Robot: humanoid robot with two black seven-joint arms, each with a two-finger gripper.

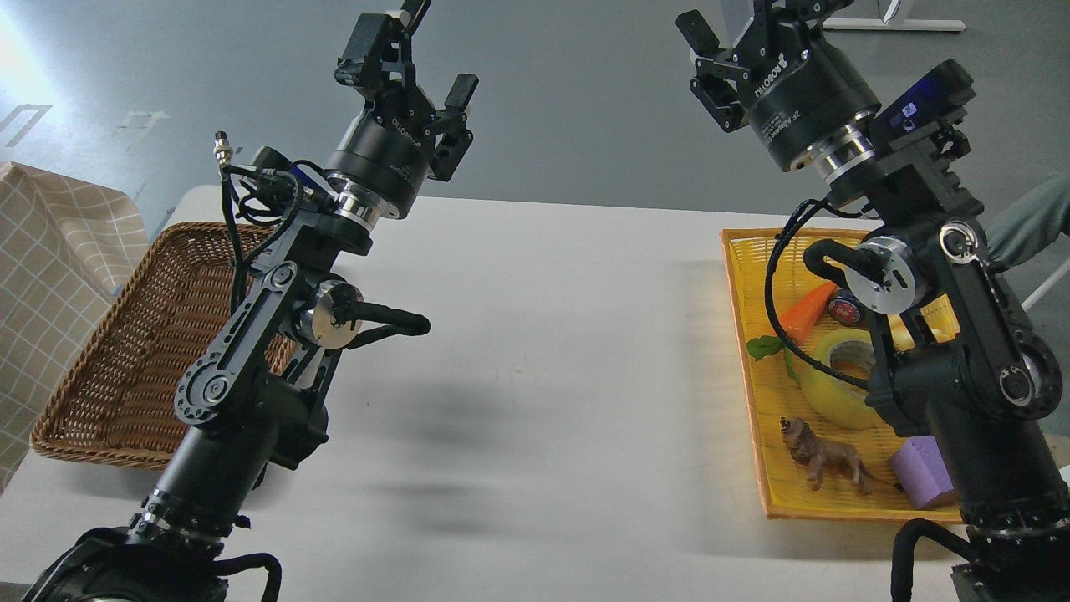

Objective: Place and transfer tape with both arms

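Observation:
The tape, a wide translucent yellow roll with a pale core, lies in the yellow tray at the right, partly hidden behind my right arm. My left gripper is raised high over the table's far left part, fingers spread with nothing between them. At the top right my right gripper is also raised well above the tray; its fingers stand apart and hold nothing. Both grippers are far from the tape.
A brown wicker basket sits at the left, behind my left arm. The tray also holds a toy carrot, a small lion figure, a purple block and a small can. A checked cloth hangs at far left.

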